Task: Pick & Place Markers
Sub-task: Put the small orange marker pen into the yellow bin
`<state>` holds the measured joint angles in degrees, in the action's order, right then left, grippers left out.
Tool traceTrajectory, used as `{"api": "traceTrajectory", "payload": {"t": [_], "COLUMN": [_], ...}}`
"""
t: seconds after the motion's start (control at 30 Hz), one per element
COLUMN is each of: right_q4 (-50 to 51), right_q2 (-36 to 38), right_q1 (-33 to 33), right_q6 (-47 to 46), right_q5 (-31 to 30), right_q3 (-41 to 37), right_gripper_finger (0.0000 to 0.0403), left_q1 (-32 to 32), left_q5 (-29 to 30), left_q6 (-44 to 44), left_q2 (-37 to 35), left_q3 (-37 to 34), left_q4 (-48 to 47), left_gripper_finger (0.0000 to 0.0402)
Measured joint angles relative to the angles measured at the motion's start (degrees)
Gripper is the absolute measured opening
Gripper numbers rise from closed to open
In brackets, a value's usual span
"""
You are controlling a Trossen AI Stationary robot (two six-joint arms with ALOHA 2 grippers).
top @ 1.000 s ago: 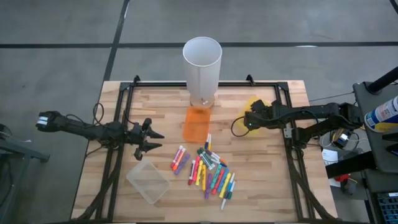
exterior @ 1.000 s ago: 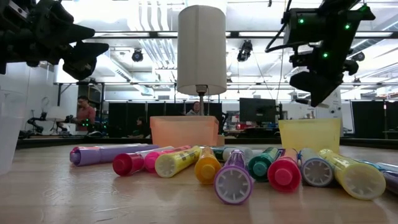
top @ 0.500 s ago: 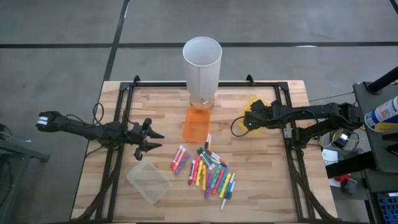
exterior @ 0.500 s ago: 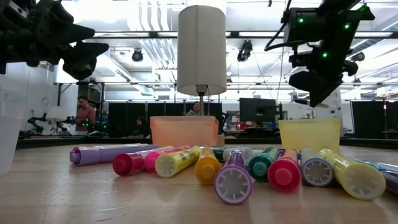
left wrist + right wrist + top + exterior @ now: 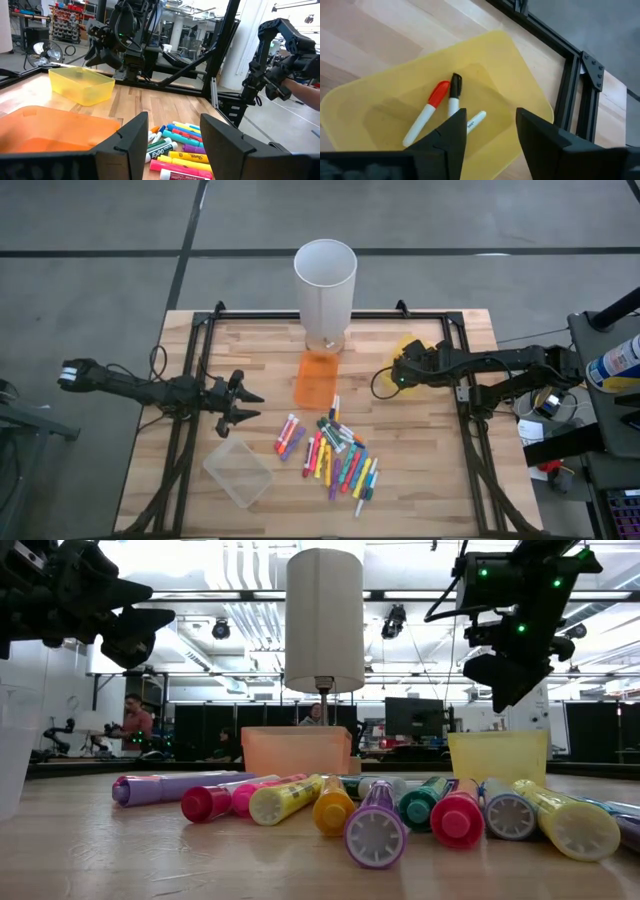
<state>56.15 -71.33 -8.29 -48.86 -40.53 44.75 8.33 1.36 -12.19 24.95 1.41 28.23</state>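
Right gripper, fingers apart and empty, hovers over the yellow bin; three markers lie inside, just below it.

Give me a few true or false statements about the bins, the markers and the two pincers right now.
1. The right pincer hangs over the yellow bin. True.
2. The yellow bin is empty. False: markers lie in it, among them one red-capped, one black-capped.
3. The right pincer grips a marker. False: its fingers stand apart, empty.
4. The left pincer is open, above the table near the clear bin. True.
5. The orange bin sits right of the yellow one. False: left.
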Motion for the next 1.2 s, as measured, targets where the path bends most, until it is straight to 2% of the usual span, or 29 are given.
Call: {"api": "traceTrajectory", "payload": {"t": [0.37, 1.2], "right_q4": [0.0, 0.1], "right_q2": [0.0, 3.8], "right_q1": [0.0, 0.2], "right_q6": [0.7, 1.1], "right_q5": [0.0, 0.0], "right_q3": [0.0, 0.0], "right_gripper_finger": [0.0183, 0.0185], "left_q1": [0.0, 0.0], "left_q5": [0.0, 0.0], "left_q6": [0.0, 0.0], "left_q2": [0.0, 0.0], "left_q3": [0.0, 0.0], "left_q4": [0.0, 0.0], "left_gripper_finger": [0.0174, 0.0174]}}
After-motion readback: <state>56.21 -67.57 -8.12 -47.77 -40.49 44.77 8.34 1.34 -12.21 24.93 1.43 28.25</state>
